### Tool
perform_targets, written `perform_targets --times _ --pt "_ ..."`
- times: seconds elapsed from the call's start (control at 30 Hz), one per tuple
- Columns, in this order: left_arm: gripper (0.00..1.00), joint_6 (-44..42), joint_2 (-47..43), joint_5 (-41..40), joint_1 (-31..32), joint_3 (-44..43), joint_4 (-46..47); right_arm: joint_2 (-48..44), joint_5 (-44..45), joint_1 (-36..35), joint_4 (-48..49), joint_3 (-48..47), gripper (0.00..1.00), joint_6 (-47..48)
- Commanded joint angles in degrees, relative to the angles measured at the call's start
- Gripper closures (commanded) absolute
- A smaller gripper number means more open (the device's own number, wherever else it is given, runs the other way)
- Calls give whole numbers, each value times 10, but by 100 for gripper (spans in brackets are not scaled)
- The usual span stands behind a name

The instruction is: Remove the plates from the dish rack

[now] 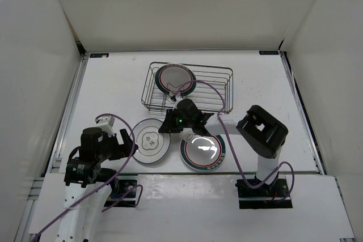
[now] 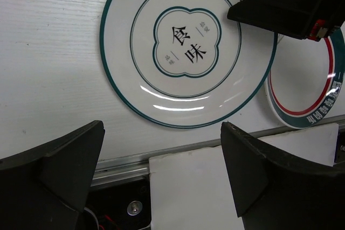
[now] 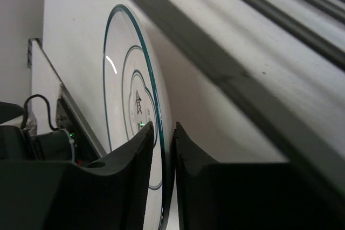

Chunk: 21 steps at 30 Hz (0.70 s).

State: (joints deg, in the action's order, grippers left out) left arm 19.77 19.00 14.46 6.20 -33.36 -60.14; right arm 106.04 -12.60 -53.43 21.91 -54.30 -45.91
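- Right gripper (image 3: 163,133): fingers slightly parted astride the rim of the flat white plate with teal rings (image 3: 126,90).
- Left gripper (image 2: 161,130): wide apart, empty.
- Dark wire dish rack (image 1: 218,92) holds one teal-banded plate (image 1: 174,77).

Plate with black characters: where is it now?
Top view, left of centre: the plate is tilted up in the right gripper, between the left claw and the red-ringed plate.

Overhead camera looks down; both close wrist cameras share one plate (image 2: 188,47).
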Motion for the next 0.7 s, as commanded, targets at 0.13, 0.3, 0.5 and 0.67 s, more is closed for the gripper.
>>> perform_targets --times 0.13,0.3,0.5,0.67 --pt "0 -2 0 11 -2 -8 4 20 -22 -1 -12 -45 68 -37" --pt "0 -2 -1 11 -3 -7 3 22 -26 -3 -65 -63 67 -21" --pt "0 -3 -2 12 -3 -6 3 22 -9 0 -178 -105 66 27" --pt "0 -3 -1 14 -2 -6 5 32 25 -2 -271 -156 64 93"
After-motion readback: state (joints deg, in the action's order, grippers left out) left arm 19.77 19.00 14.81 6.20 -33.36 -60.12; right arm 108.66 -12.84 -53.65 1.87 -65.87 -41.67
